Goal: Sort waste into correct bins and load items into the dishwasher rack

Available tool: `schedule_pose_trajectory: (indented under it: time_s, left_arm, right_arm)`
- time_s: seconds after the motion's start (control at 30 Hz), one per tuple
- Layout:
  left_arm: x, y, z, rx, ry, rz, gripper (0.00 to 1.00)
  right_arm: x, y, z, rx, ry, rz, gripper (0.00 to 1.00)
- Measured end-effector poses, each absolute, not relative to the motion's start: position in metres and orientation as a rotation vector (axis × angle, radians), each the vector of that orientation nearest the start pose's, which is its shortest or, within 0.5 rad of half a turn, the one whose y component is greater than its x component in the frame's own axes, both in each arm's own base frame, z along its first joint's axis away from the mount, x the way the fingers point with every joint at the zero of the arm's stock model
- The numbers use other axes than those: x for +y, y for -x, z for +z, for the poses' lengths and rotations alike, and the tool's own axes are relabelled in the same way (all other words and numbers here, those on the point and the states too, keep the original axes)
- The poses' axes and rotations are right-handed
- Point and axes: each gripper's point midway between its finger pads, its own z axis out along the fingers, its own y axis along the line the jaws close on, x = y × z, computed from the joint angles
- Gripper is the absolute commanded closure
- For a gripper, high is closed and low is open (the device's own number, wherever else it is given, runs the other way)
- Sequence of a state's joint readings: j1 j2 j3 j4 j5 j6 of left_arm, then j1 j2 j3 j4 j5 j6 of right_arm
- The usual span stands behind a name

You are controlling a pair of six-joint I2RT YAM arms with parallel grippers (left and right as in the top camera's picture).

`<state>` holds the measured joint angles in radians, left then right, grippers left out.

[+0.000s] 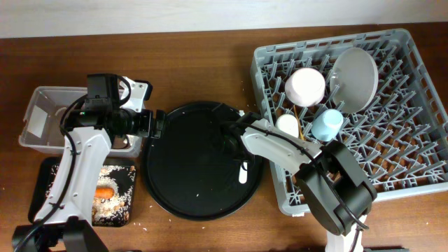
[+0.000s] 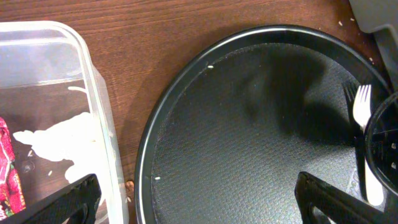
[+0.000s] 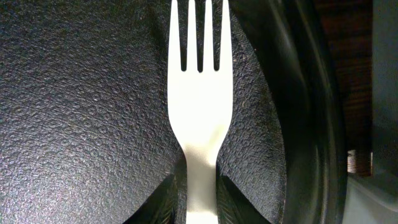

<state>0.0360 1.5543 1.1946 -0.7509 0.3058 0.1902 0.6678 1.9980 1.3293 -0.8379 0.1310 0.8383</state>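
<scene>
Far left: red wrapper [image 2: 7, 168] inside clear tub [image 1: 42, 119]; carrot [image 1: 103, 191] in shallow black tray [image 1: 42, 178]. Left gripper [image 2: 199, 199] spread wide between tub and round black tray [image 1: 203, 159]. Right gripper [image 3: 199, 193] pinched narrow on white fork [image 3: 199, 118], on round tray. Right: bowl [image 1: 305, 85], blue cup [image 1: 327, 124], plate [image 1: 354, 77] in rack [image 1: 420, 140].

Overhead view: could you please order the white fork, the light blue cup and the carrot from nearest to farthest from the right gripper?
From the right gripper:
1. white fork, between its jaws.
2. light blue cup, to its right, in the dishwasher rack.
3. carrot, far left, in the black tray.
</scene>
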Motion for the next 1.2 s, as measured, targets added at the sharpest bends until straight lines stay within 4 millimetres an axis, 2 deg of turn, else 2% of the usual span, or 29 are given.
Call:
schedule_pose_trajectory:
  time_s: [0.17, 0.33, 0.43, 0.53, 0.67, 0.7, 0.73, 0.77, 0.83, 0.9, 1.0, 1.2]
  left_arm:
    - [-0.038, -0.373, 0.134, 2.618, -0.297, -0.333, 0.01]
    - [-0.038, -0.373, 0.134, 2.618, -0.297, -0.334, 0.01]
    - [-0.038, -0.373, 0.134, 2.618, -0.297, -0.333, 0.01]
    - [-0.038, -0.373, 0.134, 2.618, -0.297, -0.334, 0.01]
    - [-0.038, -0.373, 0.134, 2.618, -0.297, -0.334, 0.01]
    - [-0.038, -0.373, 0.134, 2.618, -0.297, -0.334, 0.01]
    - [-0.038, -0.373, 0.134, 2.618, -0.297, -0.333, 0.01]
    - [-0.038, -0.373, 0.134, 2.618, -0.297, -0.333, 0.01]
    - [-0.038, -0.373, 0.134, 2.618, -0.297, -0.334, 0.01]
    - [-0.038, -0.373, 0.134, 2.618, -0.297, -0.333, 0.01]
    - [-0.038, -0.373, 0.134, 2.618, -0.297, -0.334, 0.01]
    - [-0.038, -0.373, 0.134, 2.618, -0.297, -0.334, 0.01]
  right_arm:
    - [0.215, -0.308, 0.002, 2.994, -0.261, -0.08, 0.96]
    - [0.215, -0.308, 0.003, 2.997, -0.258, -0.085, 0.96]
    - [0.211, -0.303, 0.007, 3.041, -0.239, -0.148, 0.96]
    - [0.219, -0.312, 0.036, 3.042, -0.166, -0.142, 0.96]
    - [0.224, -0.319, 0.086, 3.015, 0.121, -0.111, 0.96]
    - [0.224, -0.32, 0.092, 3.003, 0.189, -0.104, 0.96]
    - [0.22, -0.319, 0.102, 2.98, 0.314, -0.123, 0.96]
    - [0.213, -0.318, 0.107, 2.973, 0.361, -0.161, 0.96]
    - [0.187, -0.318, 0.12, 2.946, 0.414, -0.306, 0.96]
    - [0.154, -0.326, 0.128, 2.943, 0.372, -0.42, 0.96]
    - [0.113, -0.336, 0.13, 2.976, 0.25, -0.491, 0.96]
    - [0.06, -0.347, 0.13, 3.021, 0.071, -0.515, 0.96]
